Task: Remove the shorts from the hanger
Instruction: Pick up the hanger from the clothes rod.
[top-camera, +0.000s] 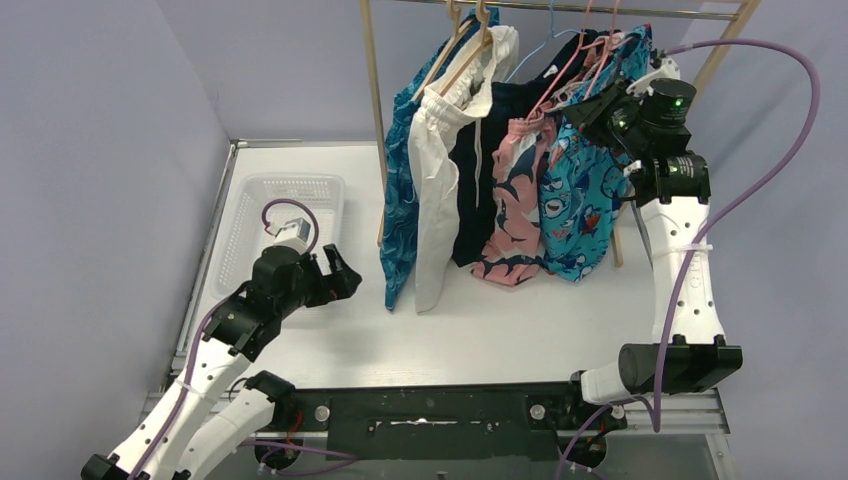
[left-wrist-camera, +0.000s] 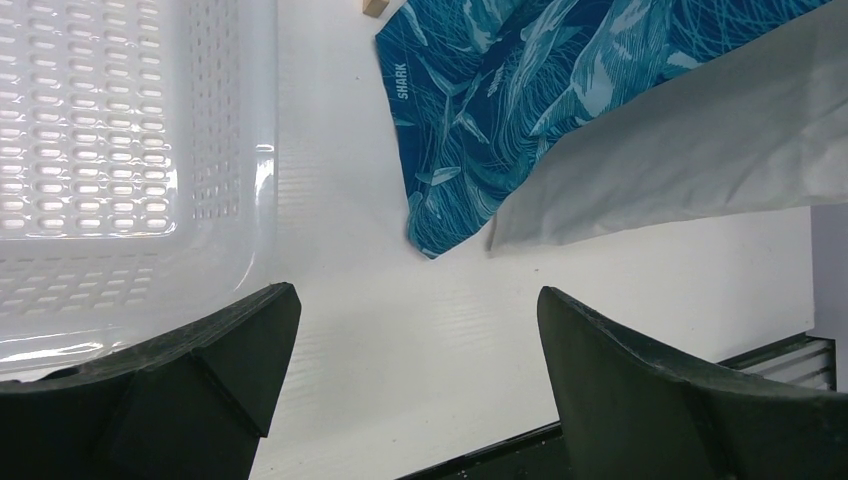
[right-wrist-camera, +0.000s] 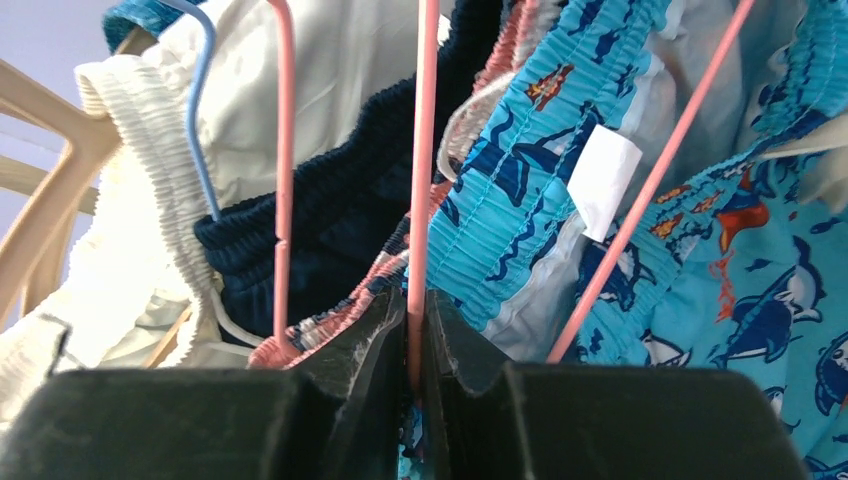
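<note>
From above, the teal cartoon-print shorts (top-camera: 575, 200) are seen hanging rightmost, the right gripper (top-camera: 600, 106) at their top. Left wrist: the left gripper (left-wrist-camera: 410, 380) is held spread. Right wrist: a pink hanger (right-wrist-camera: 420, 150), probably theirs, is pinched; the soft, light shorts are best taken by the waistband (right-wrist-camera: 500, 190).

**Pale walls (top-camera: 100, 120), white table (top-camera: 500, 330), wooden rack (top-camera: 373, 90)**

The plain lavender-grey walls meet in a corner behind the table. The clothes rack, with a metal rail (top-camera: 650, 11) across its top, stands on the table's far half. The light is even and soft.
</note>
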